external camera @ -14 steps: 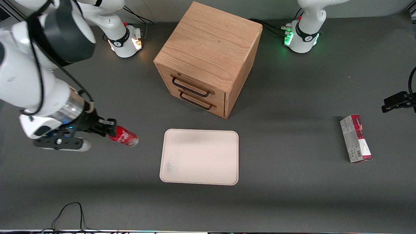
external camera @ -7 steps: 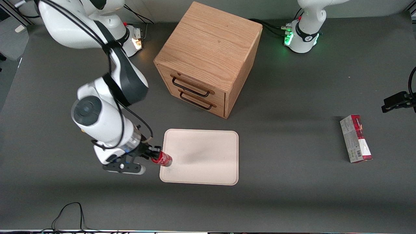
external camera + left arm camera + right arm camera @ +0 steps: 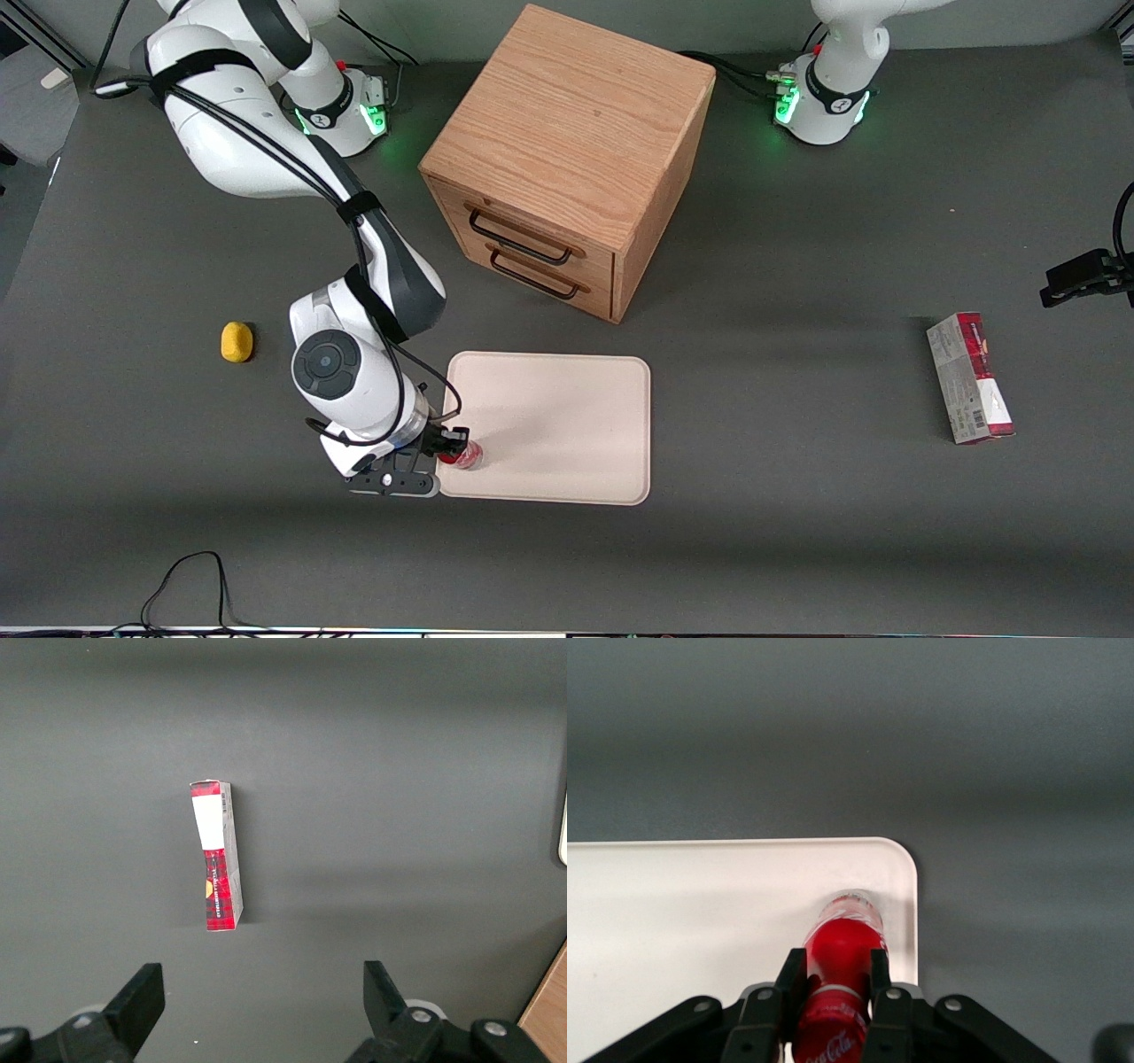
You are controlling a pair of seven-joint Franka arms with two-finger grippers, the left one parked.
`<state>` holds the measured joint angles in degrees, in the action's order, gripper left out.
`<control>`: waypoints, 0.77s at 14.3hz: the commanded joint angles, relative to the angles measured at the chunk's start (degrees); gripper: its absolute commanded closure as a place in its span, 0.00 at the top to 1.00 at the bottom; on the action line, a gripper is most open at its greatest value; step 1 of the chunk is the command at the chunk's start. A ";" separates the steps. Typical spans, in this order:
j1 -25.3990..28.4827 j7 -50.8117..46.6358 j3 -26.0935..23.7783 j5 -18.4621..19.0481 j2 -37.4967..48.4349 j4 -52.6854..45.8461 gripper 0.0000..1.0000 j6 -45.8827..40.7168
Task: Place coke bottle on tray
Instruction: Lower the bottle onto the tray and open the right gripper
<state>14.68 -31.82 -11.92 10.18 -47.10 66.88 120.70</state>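
Plainly, the right arm's gripper (image 3: pixel 454 440) pinched the small glossy red coke bottle (image 3: pixel 840 967), its long axis pointing down from the fingers, silvery base over the flat cream tray (image 3: pixel 567 425) near a corner.

From the front I see only a sliver of the coke bottle (image 3: pixel 470 455); the tool (image 3: pixel 450 446) and arm hide the rest, at the tray's (image 3: pixel 567 434) eight o'clock corner. On the wrist camera, the bottle's (image 3: pixel 837 992) cap end is cut off at the edge. I can't read the carton's (image 3: pixel 970 377) print.
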 commanded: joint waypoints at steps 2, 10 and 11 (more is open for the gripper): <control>0.27 -1.57 -0.21 3.08 0.78 1.85 1.00 3.22; 0.18 2.64 1.89 2.30 12.97 9.05 1.00 -0.62; 0.26 3.86 3.47 1.34 15.43 10.45 1.00 -3.68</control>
<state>14.76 -30.17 -11.26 12.07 -39.46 70.15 120.15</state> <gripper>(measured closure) 0.000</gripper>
